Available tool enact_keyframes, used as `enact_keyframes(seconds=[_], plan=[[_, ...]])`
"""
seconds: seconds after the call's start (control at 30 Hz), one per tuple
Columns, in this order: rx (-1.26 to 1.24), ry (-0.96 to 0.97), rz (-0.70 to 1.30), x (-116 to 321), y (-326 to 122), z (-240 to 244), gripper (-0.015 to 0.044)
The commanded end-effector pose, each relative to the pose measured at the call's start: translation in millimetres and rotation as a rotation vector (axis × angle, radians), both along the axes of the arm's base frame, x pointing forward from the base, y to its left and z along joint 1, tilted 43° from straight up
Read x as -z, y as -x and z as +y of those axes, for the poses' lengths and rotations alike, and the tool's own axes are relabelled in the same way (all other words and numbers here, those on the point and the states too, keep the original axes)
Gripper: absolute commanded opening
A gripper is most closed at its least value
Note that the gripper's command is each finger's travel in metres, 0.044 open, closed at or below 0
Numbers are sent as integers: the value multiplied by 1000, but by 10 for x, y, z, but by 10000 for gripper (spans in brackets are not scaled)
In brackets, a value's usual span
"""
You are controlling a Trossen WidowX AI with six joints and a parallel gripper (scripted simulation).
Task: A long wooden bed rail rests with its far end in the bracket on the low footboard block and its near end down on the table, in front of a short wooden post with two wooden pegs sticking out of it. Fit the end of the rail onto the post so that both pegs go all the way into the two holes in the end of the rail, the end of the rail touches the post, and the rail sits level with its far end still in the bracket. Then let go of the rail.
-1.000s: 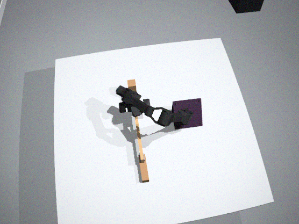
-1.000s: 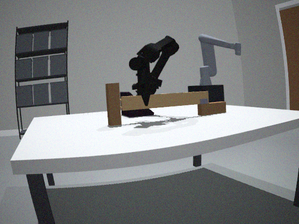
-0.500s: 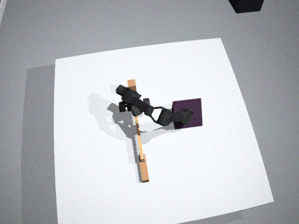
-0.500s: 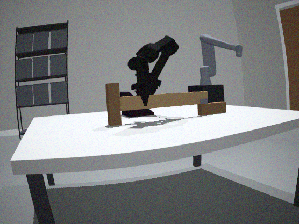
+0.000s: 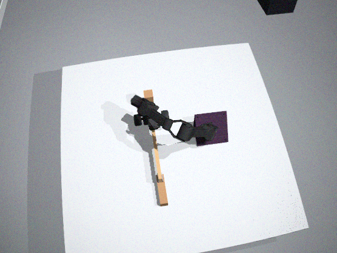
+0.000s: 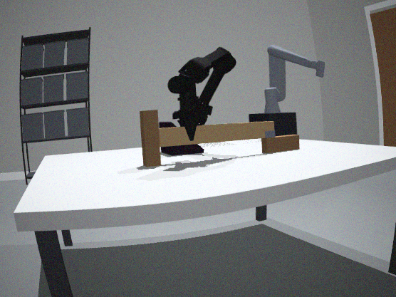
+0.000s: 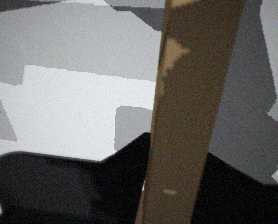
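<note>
The wooden rail [image 5: 156, 158] [image 6: 231, 132] [image 7: 195, 100] is off the table and looks about level. In the exterior view its near end meets the side of the upright post [image 5: 148, 93] [image 6: 149, 139], with no gap that I can see. The pegs and holes are hidden. The rail's far end sits at the bracket [image 6: 270, 134] on the low footboard block [image 5: 162, 193] [image 6: 281, 144]. My gripper [image 6: 192, 138] [image 7: 163, 140] points down and is shut on the rail, nearer the post than the block. The arm hides the rail's near part in the top view.
The arm's dark base plate [image 5: 219, 128] [image 6: 181, 150] is to one side of the rail. The white table [image 5: 100, 195] [image 6: 107, 189] carries everything. A black pedestal [image 6: 285, 123] with a grey arm [image 6: 278, 72] and a shelf rack [image 6: 55, 68] are behind it.
</note>
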State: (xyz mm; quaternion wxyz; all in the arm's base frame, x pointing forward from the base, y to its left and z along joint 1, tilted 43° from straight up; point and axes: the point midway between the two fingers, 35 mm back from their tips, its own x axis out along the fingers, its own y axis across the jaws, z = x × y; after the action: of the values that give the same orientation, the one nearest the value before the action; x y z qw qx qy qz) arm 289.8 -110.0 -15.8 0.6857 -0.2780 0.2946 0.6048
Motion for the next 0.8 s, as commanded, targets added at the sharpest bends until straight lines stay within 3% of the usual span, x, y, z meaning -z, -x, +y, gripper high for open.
enact_keyframes(seconds=[0.0, 0.5, 0.77], plan=[[4, 6, -7, -1, -9, -42, 0], [4, 6, -7, 26, -6, -72, 0], [0, 0, 0, 28, 3, -32, 210]])
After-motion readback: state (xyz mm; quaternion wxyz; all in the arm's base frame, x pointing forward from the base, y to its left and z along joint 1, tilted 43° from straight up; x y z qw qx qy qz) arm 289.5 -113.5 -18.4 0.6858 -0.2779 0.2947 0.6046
